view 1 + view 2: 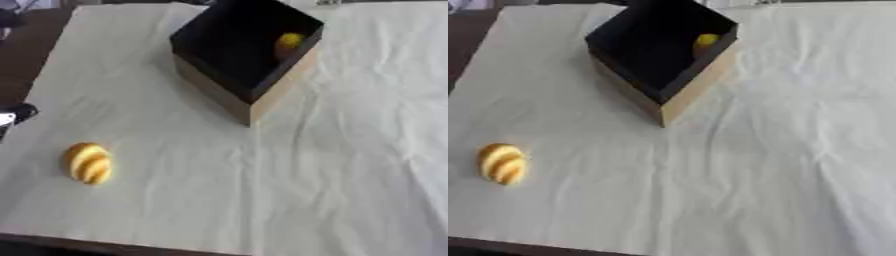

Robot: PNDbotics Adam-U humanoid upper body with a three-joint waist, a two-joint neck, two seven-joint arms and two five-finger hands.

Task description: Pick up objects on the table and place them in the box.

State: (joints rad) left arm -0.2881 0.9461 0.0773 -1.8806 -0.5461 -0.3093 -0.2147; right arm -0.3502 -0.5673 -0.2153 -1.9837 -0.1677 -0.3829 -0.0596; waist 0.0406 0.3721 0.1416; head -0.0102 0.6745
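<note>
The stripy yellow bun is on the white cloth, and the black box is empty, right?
Not quite. The black box is not empty: a small yellow thing already sits inside it, by the right corner, as the left eye view shows. The rest is right: the stripy yellow bun lies out on the white cloth, apart from the box.

No readable txt, labels, brands, nos. or signs anywhere in either view. Box (pixel 262 85): plain tan outer walls, dark inside, no print or sticker visible on it. White cloth over the tabletop (pixel 798 150) is plain, no markings.
</note>
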